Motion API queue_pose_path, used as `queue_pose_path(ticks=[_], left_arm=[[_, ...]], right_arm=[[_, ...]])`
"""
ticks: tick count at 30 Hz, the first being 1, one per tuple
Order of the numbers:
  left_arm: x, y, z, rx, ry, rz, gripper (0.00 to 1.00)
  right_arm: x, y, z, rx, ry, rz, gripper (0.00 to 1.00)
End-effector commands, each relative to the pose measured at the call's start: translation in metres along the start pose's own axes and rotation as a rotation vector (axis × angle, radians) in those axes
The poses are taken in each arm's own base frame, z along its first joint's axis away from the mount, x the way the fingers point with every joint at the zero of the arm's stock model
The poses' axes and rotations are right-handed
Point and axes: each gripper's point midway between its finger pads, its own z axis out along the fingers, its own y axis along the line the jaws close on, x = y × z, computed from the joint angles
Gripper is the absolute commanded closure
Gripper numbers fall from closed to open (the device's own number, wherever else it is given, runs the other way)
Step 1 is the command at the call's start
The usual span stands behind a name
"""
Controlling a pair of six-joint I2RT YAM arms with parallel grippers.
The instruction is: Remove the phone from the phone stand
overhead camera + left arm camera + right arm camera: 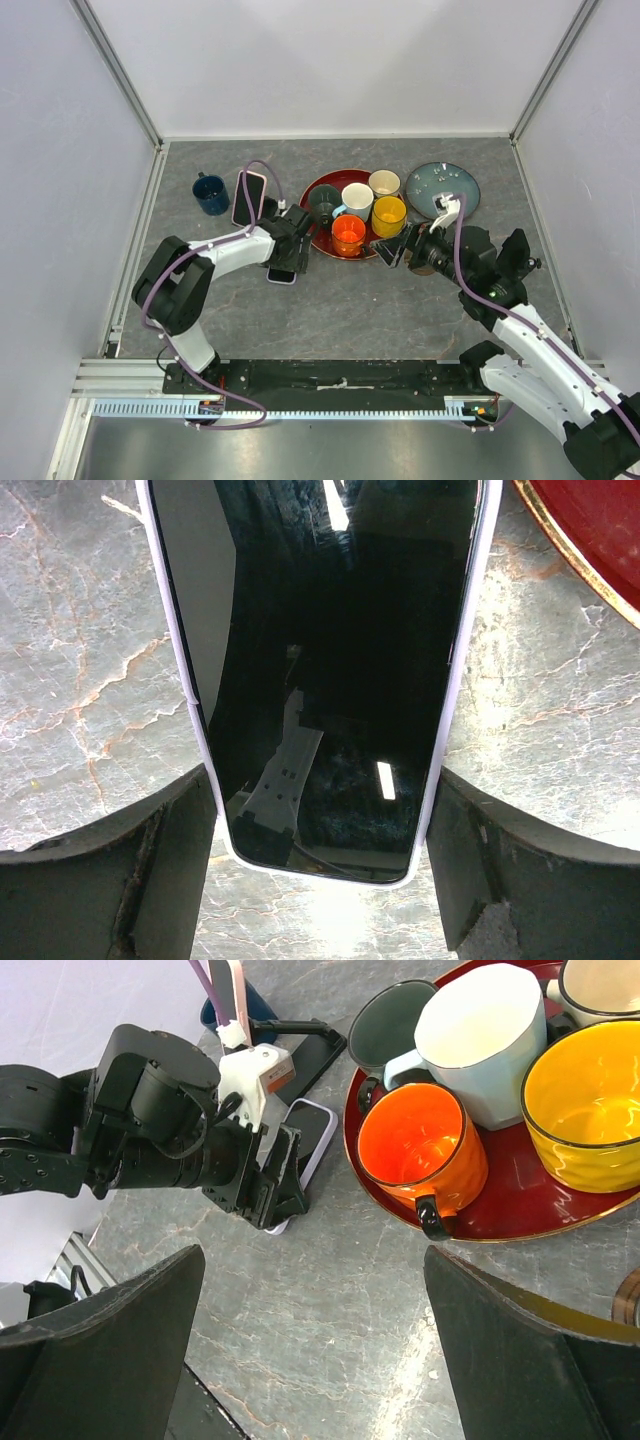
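A phone (330, 630) with a white case and black screen lies on the grey marble table, just left of the red tray. My left gripper (320, 785) is shut on its near end, one finger against each long edge. The phone also shows in the top view (282, 274) under the left gripper (290, 252), and in the right wrist view (312, 1130). A second, pink-rimmed phone (248, 197) leans upright on a black stand (268, 208) behind them. My right gripper (315, 1260) is open and empty above bare table, right of the left gripper.
A red tray (318, 238) holds several mugs, among them an orange one (348, 234) and a yellow one (388, 215). A dark blue mug (210, 193) stands at the back left. A teal plate (443, 188) lies at the back right.
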Motion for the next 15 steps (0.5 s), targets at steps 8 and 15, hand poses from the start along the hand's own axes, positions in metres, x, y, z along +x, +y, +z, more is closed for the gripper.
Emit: queue_pose_path(ticks=[8,15], left_arm=[[0.011,0.006,-0.023,0.025,0.051,-0.003,0.60],[0.027,0.004,-0.032,0.054,0.093,0.025,0.59]], right_arm=[[-0.022,0.013,-0.011,-0.021,-0.057,-0.079,0.02],[-0.020,0.008,-0.016,0.001,-0.062,-0.100,0.02]])
